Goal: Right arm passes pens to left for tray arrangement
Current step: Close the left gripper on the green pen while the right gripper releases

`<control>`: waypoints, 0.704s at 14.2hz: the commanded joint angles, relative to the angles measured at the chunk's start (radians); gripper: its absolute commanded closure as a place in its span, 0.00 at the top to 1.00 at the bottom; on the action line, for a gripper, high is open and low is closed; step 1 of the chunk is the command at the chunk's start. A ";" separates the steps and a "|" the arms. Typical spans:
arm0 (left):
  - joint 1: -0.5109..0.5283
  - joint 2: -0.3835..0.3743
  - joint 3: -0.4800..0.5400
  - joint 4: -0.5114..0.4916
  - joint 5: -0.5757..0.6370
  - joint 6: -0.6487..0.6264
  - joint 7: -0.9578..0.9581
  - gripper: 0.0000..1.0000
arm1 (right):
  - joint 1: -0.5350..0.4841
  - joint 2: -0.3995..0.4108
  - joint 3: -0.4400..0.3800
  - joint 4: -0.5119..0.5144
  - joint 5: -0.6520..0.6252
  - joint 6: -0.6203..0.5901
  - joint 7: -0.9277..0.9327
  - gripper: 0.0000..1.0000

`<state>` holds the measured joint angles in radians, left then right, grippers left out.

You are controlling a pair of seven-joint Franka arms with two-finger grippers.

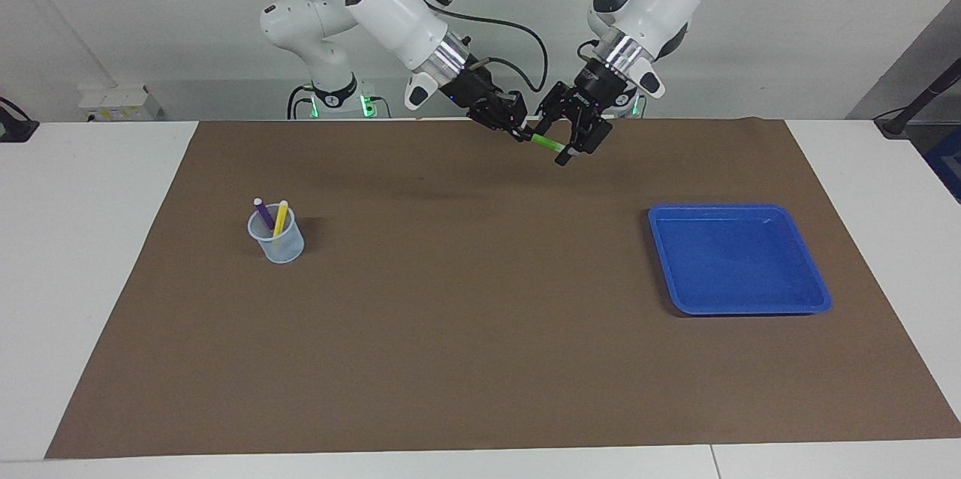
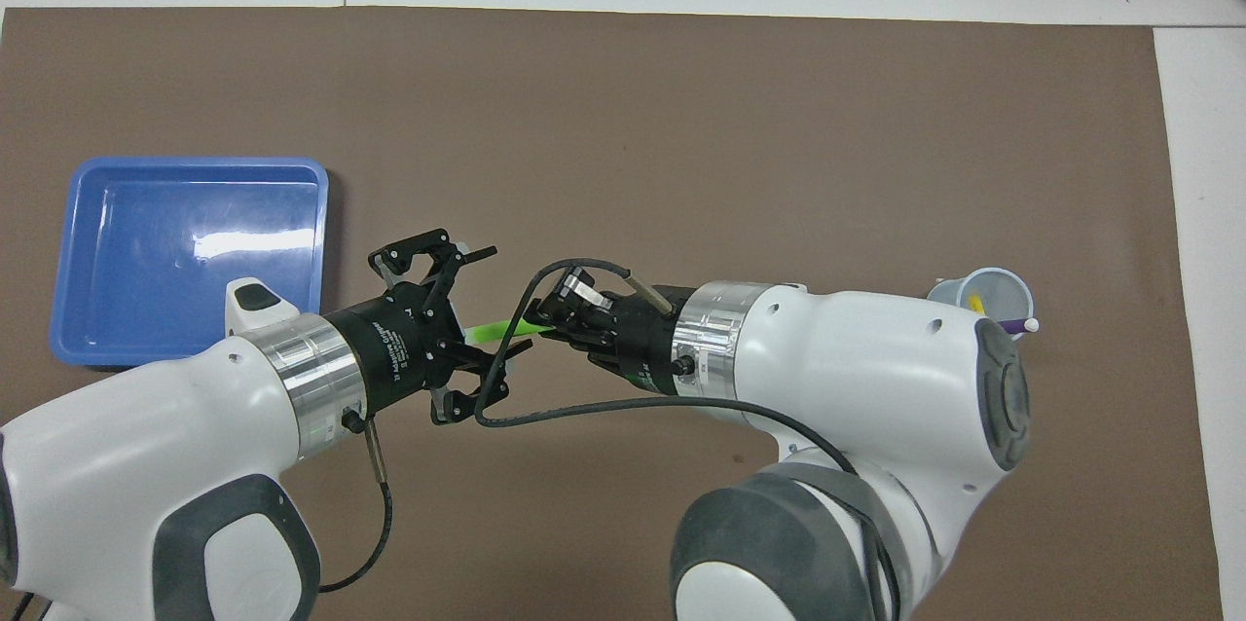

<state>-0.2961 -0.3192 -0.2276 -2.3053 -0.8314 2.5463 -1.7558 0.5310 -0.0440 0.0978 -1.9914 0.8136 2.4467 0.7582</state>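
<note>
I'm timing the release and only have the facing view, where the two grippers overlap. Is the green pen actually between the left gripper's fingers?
Observer: Yes. From overhead, the green pen lies between the fingers of the left gripper, which stand apart around its pale end.
Operator: And does the right one have it?
Observer: The right gripper is shut on the pen's other end. Its wrist cable loops out over the left gripper's fingers.

place: robotics lab | evidence: two white arms [image 1: 390,6] are mounted at a white table [image 1: 90,254] | brown mat [image 1: 480,314] is laid on it | bare grey wall [image 1: 150,13] is seen
</note>
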 commanded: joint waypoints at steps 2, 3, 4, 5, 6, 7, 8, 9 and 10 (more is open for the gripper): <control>-0.011 -0.020 -0.012 -0.026 -0.008 0.016 0.050 0.85 | 0.000 -0.004 -0.003 -0.009 0.032 0.018 0.001 0.00; -0.008 -0.020 -0.012 -0.026 -0.009 0.012 0.108 0.81 | 0.000 -0.004 -0.003 -0.009 0.032 0.018 0.001 0.00; -0.002 -0.021 -0.012 -0.026 -0.009 -0.007 0.146 0.75 | 0.000 -0.004 -0.003 -0.009 0.032 0.018 0.000 0.00; 0.003 -0.021 -0.010 -0.025 -0.008 -0.036 0.159 0.67 | 0.000 -0.004 -0.003 -0.009 0.032 0.018 0.000 0.00; 0.008 -0.023 -0.010 -0.023 -0.009 -0.047 0.163 0.56 | -0.002 -0.004 -0.003 -0.009 0.032 0.018 -0.002 0.00; 0.009 -0.029 -0.009 -0.023 -0.008 -0.057 0.165 0.41 | -0.002 -0.002 -0.003 -0.007 0.032 0.018 -0.005 0.00; 0.014 -0.032 -0.007 -0.023 -0.008 -0.078 0.167 0.38 | -0.002 -0.002 -0.003 -0.006 0.032 0.018 -0.005 0.00; 0.026 -0.034 -0.009 -0.022 -0.008 -0.095 0.177 0.31 | -0.002 0.000 -0.003 -0.004 0.032 0.018 -0.005 0.00; 0.038 -0.035 -0.007 -0.019 -0.008 -0.119 0.191 0.28 | 0.000 0.000 -0.003 -0.004 0.032 0.018 -0.005 0.00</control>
<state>-0.2895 -0.3247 -0.2352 -2.3111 -0.8309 2.4847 -1.6026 0.5304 -0.0438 0.0939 -1.9914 0.8137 2.4467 0.7582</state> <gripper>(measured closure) 0.590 0.828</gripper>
